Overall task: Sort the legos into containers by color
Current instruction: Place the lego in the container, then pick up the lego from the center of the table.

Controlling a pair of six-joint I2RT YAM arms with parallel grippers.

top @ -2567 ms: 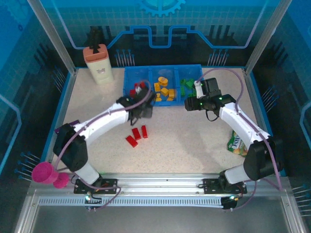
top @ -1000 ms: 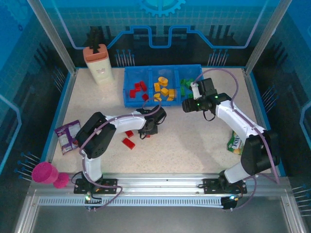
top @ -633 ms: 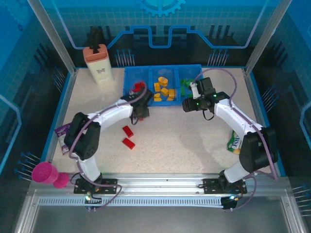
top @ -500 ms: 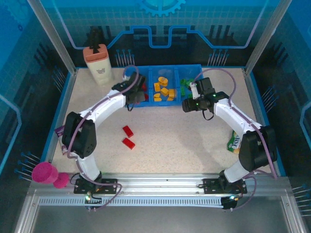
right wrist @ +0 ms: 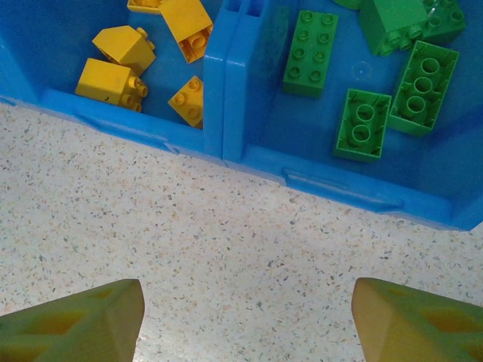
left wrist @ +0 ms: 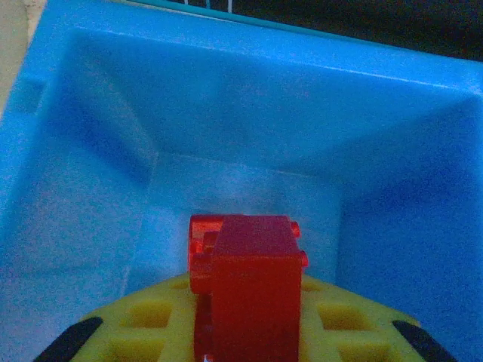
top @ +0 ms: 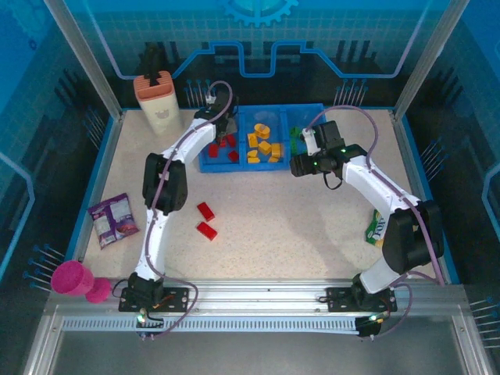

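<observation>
**Left arm** (top: 166, 173): rises from its base at lower left, folds at mid-left, and stretches its white forearm to the upper centre. **Left gripper** (top: 218, 127): clamped on a red brick (left wrist: 253, 290). In the wrist view the brick stands between the yellow fingers (left wrist: 139, 332) at the bottom edge.

**Right arm** (top: 384, 194): climbs the right side from lower right, bends, and reaches left toward the centre. **Right gripper** (top: 303, 161): points downward, jaws apart and empty. In its wrist view the fingertips (right wrist: 79, 320) sit in the two lower corners.
</observation>
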